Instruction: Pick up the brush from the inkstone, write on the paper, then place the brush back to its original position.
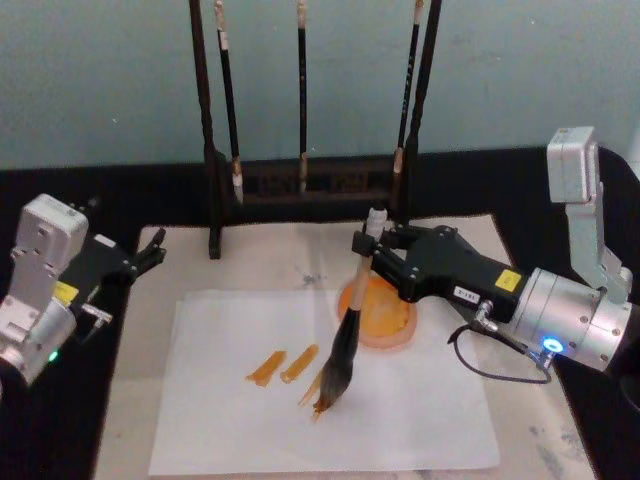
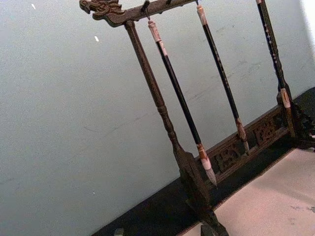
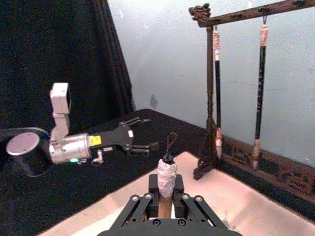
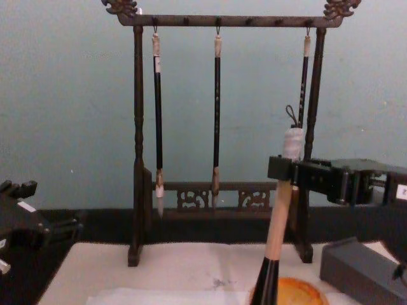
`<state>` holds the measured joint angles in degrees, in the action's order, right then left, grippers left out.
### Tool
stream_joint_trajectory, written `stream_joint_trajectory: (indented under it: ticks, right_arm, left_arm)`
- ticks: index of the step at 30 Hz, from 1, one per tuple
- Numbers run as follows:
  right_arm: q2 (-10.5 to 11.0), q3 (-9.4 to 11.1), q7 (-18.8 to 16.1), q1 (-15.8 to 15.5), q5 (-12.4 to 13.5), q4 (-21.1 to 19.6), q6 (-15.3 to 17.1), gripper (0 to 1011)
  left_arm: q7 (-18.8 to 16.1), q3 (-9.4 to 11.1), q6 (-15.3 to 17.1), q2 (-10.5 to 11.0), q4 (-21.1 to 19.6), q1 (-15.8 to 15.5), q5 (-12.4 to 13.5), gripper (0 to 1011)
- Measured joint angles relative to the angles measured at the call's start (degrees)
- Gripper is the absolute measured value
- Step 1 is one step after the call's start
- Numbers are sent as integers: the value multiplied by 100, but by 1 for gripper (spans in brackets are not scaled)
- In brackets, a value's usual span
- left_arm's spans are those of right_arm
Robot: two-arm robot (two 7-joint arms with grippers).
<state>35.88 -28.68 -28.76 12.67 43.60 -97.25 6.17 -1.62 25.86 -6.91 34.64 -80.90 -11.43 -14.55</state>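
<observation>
**Writing table: brush in hand, tip at the sheet**

A black-draped table against a pale blue-green wall carries a beige mat [image 1: 135,340] and a dark brush rack [image 1: 300,186]. The right gripper [image 1: 372,243] is clamped on the brush [image 1: 350,320] high on its tan handle, just under the whitish cap. The shaft hangs nearly upright below the fingers, and the bristle tip appears to touch the paper [image 1: 410,420] beside orange strokes [image 1: 283,365]. The inkstone [image 1: 388,322] lies directly beneath the gripper body.

Assessment: the handle is stiff and light. The wet bristles are soft and will splay under pressure, so the high handle grip suits it. The left gripper [image 1: 150,255], parked well off to the side, has its fingers spread.
</observation>
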Motion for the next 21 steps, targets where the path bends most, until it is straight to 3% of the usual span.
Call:
stream_joint_trajectory:
  ticks: [12,21]
  right_arm:
    - [-73,138,187,-36,-417,60,-149,171]
    - [-112,275,166,-104,-518,-5,-155,171]
  left_arm:
    - [0,0,0,0,0,0,0,1010]
    - [0,0,0,0,0,0,0,1010]
